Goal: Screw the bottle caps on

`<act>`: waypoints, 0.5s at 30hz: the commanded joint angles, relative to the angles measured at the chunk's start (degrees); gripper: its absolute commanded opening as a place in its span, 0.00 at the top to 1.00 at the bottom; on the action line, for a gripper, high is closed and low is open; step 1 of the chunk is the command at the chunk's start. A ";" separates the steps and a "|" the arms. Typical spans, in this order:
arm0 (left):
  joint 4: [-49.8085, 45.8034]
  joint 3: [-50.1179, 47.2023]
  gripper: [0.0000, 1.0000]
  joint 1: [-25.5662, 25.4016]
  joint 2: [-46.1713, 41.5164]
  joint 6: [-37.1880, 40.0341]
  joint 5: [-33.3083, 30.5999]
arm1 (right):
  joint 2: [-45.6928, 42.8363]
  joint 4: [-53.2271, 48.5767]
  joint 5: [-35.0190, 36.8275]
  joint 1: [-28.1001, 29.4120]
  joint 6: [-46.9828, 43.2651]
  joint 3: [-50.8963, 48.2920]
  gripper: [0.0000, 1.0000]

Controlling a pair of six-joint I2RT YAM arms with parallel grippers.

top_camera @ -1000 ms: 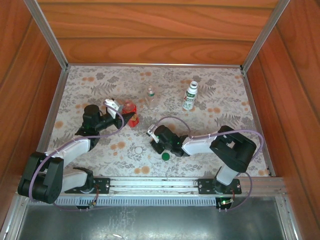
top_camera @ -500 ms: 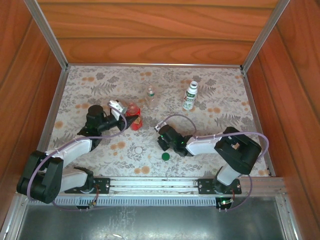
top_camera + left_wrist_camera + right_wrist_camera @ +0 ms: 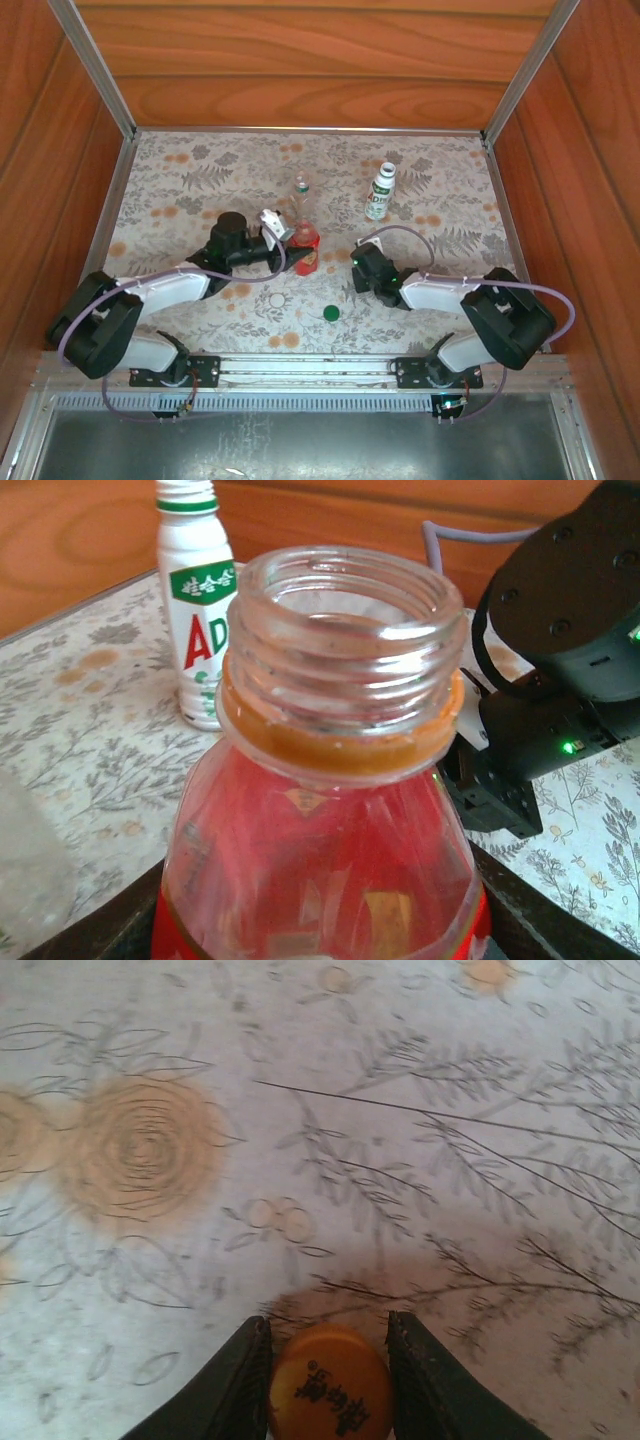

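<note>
The left gripper (image 3: 292,240) clamps the uncapped red bottle (image 3: 330,820) near the table's middle. At its 4 o'clock the right gripper (image 3: 330,1332) pinches an orange cap (image 3: 330,1385) (clear bottle (image 3: 301,187) at 12, white bottle (image 3: 380,192) at 2).

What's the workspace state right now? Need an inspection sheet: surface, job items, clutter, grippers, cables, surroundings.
Surface: floral-print table cover, lying flat.
Job's things: red plastic bottle, neck open, no cap; small clear plastic bottle standing behind it, cap state too small to tell; tall white plastic bottle with green label standing, cap off; round green cap loose on the cover; orange cap off its bottle.
Clutter: nothing seen.
Grippers: left gripper shut on the red plastic bottle; right gripper shut on the orange cap, low over the cover.
Cables: purple cables looped along both arms.
Surroundings: wooden walls; aluminium frame rails.
</note>
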 commanded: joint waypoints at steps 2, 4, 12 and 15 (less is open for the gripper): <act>6.25 1.90 0.42 -2.01 4.36 -1.45 -0.71 | -2.74 -2.14 0.48 -1.05 3.09 -1.27 0.63; 7.03 2.43 0.42 -2.46 6.05 -1.15 -0.58 | -4.56 -2.97 0.61 -1.05 2.89 -1.13 0.58; 7.29 1.53 0.42 -2.40 8.16 0.67 0.48 | -15.94 -4.70 -2.40 -1.05 -4.05 -0.20 0.28; 7.24 1.71 0.38 -2.44 8.28 0.02 0.68 | -19.19 -5.89 -2.47 -1.05 -5.72 0.45 0.22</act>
